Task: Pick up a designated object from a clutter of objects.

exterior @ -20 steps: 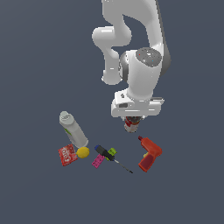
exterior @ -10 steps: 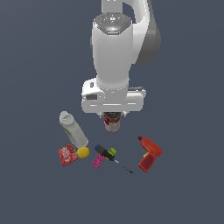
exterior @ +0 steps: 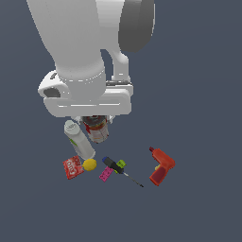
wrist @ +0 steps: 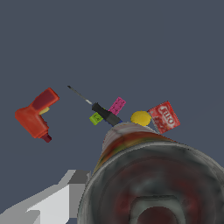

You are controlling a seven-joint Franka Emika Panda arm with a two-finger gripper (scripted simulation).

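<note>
Tin can in my pincer

My pincer (exterior: 97, 124) grips the short tin can (exterior: 98, 130): red-and-white label, silvery rim, dark end filling my wrist view. Below it lie the white bottle (exterior: 78, 140) and red drill (exterior: 160, 167).

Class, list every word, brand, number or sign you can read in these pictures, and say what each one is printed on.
Red flat box: white lettering, "JELL-O".
Tin can: red-and-white label, no legible text.
White bottle, red toy drill, screwdriver: no writing visible.
</note>
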